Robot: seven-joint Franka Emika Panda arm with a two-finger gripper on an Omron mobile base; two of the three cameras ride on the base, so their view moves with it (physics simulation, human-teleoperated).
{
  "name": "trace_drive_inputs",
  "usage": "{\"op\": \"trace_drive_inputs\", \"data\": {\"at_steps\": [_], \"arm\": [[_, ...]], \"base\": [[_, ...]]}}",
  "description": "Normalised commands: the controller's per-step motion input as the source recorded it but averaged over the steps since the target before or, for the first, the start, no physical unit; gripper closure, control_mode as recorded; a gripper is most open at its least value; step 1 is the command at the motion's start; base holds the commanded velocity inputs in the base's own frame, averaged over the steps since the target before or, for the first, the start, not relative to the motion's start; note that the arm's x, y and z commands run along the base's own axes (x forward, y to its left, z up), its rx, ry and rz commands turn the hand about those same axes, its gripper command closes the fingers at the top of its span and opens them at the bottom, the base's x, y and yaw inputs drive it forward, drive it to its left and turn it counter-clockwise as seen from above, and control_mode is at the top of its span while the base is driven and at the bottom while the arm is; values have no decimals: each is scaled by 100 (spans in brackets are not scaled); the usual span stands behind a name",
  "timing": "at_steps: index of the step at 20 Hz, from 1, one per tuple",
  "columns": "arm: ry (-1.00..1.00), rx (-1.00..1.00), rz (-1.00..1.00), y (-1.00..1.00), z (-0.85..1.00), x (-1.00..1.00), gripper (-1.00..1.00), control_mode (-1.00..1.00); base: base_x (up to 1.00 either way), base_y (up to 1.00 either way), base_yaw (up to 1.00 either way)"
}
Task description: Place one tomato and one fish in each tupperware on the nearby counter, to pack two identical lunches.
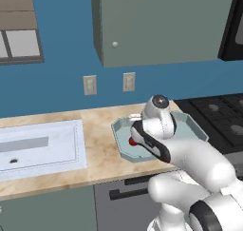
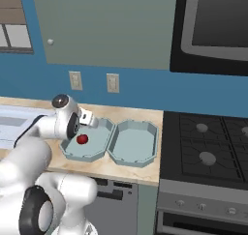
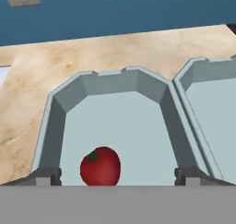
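Two pale teal-grey tupperware containers sit side by side on the beige counter (image 1: 99, 151). A red tomato (image 3: 100, 166) (image 2: 82, 139) (image 1: 133, 141) lies on the floor of the left tupperware (image 3: 110, 87) (image 2: 72, 154) (image 1: 121, 130). To its right, the other tupperware (image 3: 203, 75) (image 2: 133, 142) has nothing in it. My gripper (image 3: 117, 177) hangs open just over the left container, its fingertips (image 3: 46, 174) standing wide on either side of the tomato without touching it. The fish is out of view.
A white sink (image 1: 38, 147) is set into the counter to the left. The black gas stove (image 2: 208, 142) borders the containers on the right. Wall outlets (image 2: 112, 82) and a grey cabinet (image 1: 161, 25) hang above on the blue wall.
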Motion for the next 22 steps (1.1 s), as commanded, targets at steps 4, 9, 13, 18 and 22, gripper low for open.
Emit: {"op": "trace_drive_inputs", "data": {"at_steps": [4, 9, 13, 18, 22], "arm": [[-17, 0, 0, -41, 100, -96, -100, -100], [-13, 0, 0, -40, 100, -100, -100, -100], [-2, 0, 0, -29, 100, -100, -100, -100], [0, 0, 0, -10, 100, -100, -100, -100], [7, 0, 0, 0, 70, -99, -100, -100]], "base": [[0, 0, 0], [0, 0, 0], [0, 0, 0], [0, 0, 0], [0, 0, 0]]}}
